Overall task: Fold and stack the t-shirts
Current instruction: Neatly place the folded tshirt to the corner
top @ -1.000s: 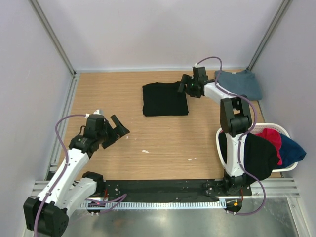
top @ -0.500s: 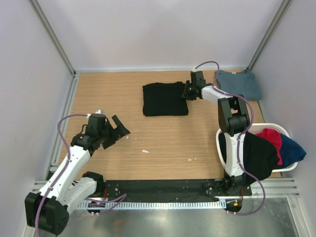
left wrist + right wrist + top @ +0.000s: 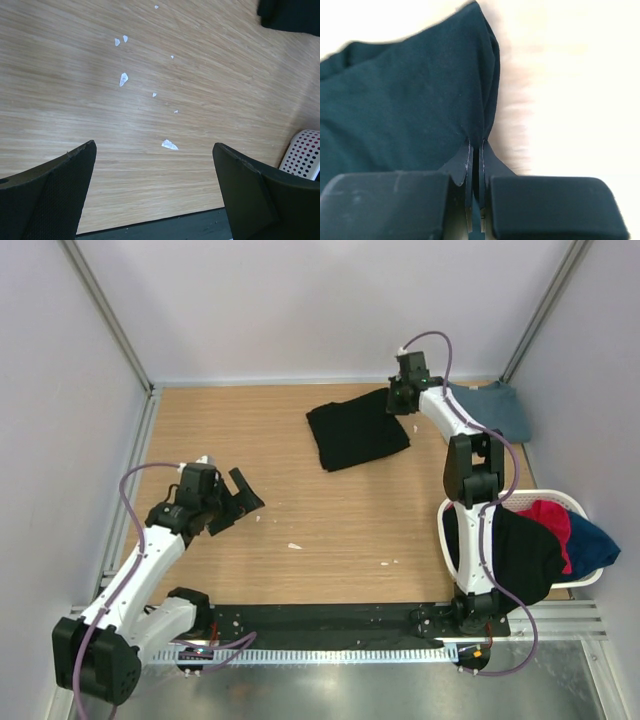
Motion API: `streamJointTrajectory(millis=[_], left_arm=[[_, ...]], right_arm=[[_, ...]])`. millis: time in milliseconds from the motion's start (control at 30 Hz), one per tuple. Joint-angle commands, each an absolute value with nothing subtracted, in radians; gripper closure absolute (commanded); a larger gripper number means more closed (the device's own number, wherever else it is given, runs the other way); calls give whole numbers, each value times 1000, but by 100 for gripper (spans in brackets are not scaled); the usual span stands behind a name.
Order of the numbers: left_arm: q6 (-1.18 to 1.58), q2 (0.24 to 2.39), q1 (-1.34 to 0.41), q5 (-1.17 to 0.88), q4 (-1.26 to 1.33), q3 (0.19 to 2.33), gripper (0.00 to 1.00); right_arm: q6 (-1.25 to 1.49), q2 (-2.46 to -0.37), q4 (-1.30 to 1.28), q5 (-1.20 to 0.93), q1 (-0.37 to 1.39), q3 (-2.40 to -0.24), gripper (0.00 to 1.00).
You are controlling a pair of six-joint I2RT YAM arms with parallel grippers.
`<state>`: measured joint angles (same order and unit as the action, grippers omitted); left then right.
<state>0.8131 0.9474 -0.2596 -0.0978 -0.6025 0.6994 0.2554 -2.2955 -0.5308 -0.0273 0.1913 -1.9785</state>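
Wooden table [image 3: 330, 525] strewn with small white scraps [image 3: 169, 145], white perforated basket [image 3: 304, 159] at its right edge.

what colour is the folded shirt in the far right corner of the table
The folded shirt is plain slate blue, clearest in the top external view.

Soft, even overhead light leaves only faint shadows, yet beyond the right fingers [image 3: 461, 167] the desk [image 3: 570, 75] glares white and blurred.
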Motion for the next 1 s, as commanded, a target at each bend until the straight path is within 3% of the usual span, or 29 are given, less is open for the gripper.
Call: streamJointTrajectory(millis=[0,233,967], left_arm=[[773,974,-261,-91,-577,749,0],[753,1042,-261,-104,-551,781,0],[733,1167,-261,-149,-531,841,0]], right_arm=[[72,-2283,-653,75,152,-2143,99],[-60,-2272,-713,205,103,-2267,99],[-212,-2224,-670,167,-89,-2399,99]])
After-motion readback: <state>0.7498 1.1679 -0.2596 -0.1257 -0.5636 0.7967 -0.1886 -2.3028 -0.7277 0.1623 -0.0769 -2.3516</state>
